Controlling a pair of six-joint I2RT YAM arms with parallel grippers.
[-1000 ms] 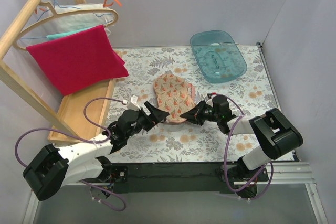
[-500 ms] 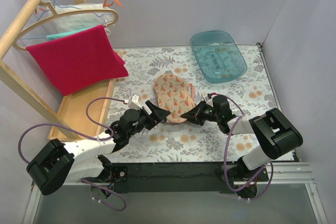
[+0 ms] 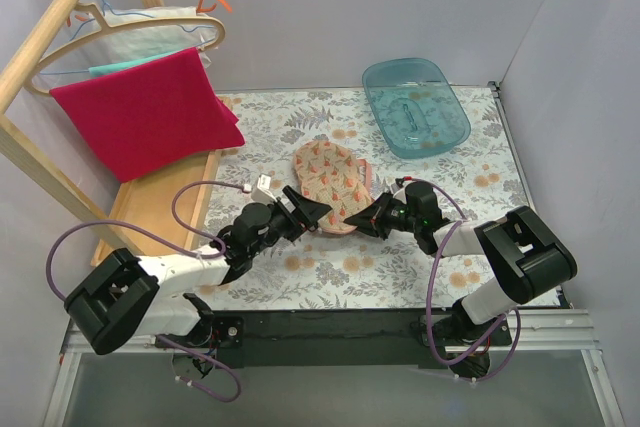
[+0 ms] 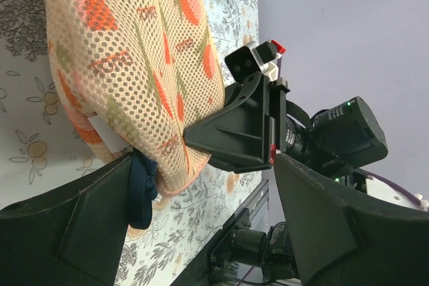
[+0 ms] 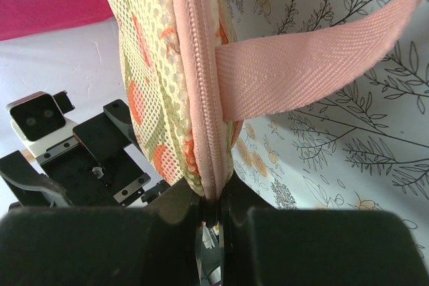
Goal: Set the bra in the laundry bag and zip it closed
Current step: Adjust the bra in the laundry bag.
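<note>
Right gripper (image 5: 213, 216): jaws are clamped together on the zipper (image 5: 194, 65) edge at the near end of the bag (image 3: 328, 177). Whether the pull itself is pinched cannot be told.
Left gripper (image 3: 312, 213): jaws are held wide apart, with the bag's near-left corner between them. Nothing is gripped; contact with the mesh cannot be confirmed.
Bag: it is laid on the table (image 3: 300, 277) between the two grippers, its near end lifted onto its edge by the right pinch. The loop (image 5: 301, 72) trails off to the side onto the table.
Bra (image 4: 141, 191): only a dark navy fold is seen, poking out under the bag's near edge beside the left finger. The rest is judged to be inside.
Stage (judged): insertion is nearly finished; the fold is yet to be tucked in and the zipper closed.
Handling (judged): both items are taken to be light, soft and limp. The padded mesh will buckle if pushed, so tension is needed along the zipper.
Hold points (judged): the bag's end is best pinched at the seam, the zipper at its pull, and the protruding fold nudged inward with a fingertip.
</note>
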